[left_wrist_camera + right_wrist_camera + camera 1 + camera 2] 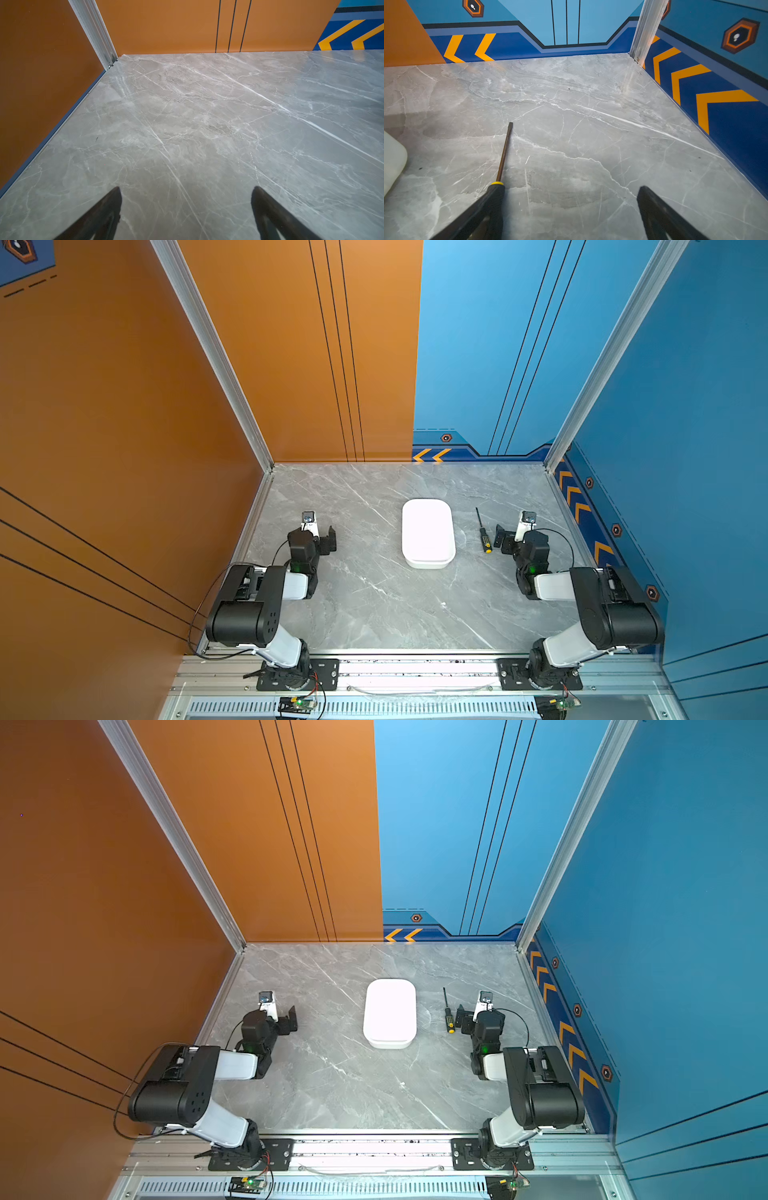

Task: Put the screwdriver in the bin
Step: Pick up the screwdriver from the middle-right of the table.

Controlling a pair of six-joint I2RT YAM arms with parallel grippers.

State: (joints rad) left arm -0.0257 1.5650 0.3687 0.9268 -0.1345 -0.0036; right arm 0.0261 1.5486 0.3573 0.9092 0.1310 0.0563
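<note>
The screwdriver [483,536] [449,1016] lies flat on the grey marble table, just right of the white bin [427,531] [390,1011], with its shaft pointing to the back wall. My right gripper [503,538] [569,190] is open and low over the table, right beside the handle. In the right wrist view the shaft [504,153] runs forward from a yellow ring, and one finger [481,209] overlaps the black handle; nothing is between the jaws. My left gripper [330,540] [187,188] is open and empty over bare table, well left of the bin.
The table [374,605] is walled in by an orange panel on the left, orange and blue panels at the back and a blue chevron panel [582,510] on the right. A corner of the bin [392,162] shows in the right wrist view.
</note>
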